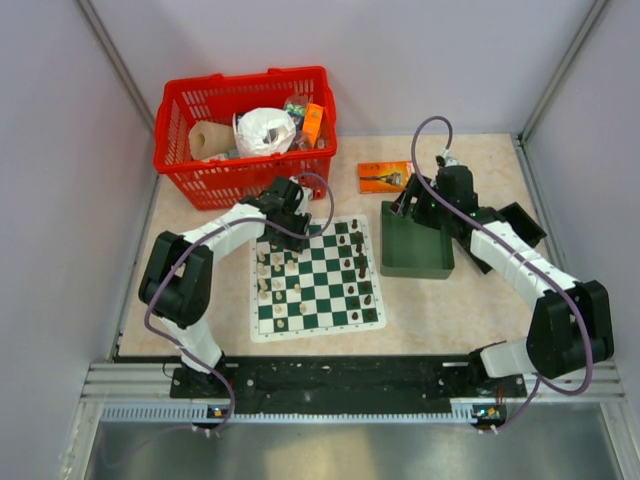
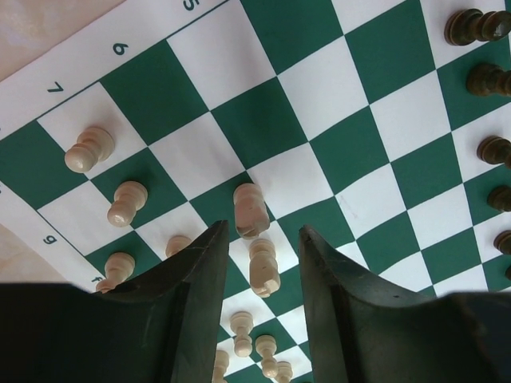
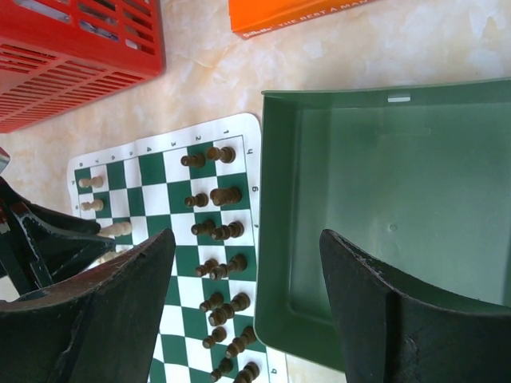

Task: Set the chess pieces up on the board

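The board (image 1: pixel 318 280) lies between the arms. Cream chess pieces (image 1: pixel 268 275) stand along its left side and dark ones (image 1: pixel 358 270) along its right. My left gripper (image 1: pixel 290 215) hovers over the far left part of the board. In the left wrist view it (image 2: pixel 263 231) is open, and a cream piece (image 2: pixel 263 267) stands on the board (image 2: pixel 375 48) below the gap, touching neither finger. Another cream piece (image 2: pixel 250 209) sits just past the fingertips. My right gripper (image 1: pixel 410 200) hangs open and holds nothing (image 3: pixel 247 237), over the left rim of the green tray (image 3: pixel 399 199).
The dark green tray (image 1: pixel 415 262) sits right of the board. A red basket (image 1: pixel 245 130) holding several items stands at the back left. An orange box (image 1: pixel 383 176) lies behind the tray. Dark pieces (image 3: pixel 215 195) crowd the board edge nearest the tray.
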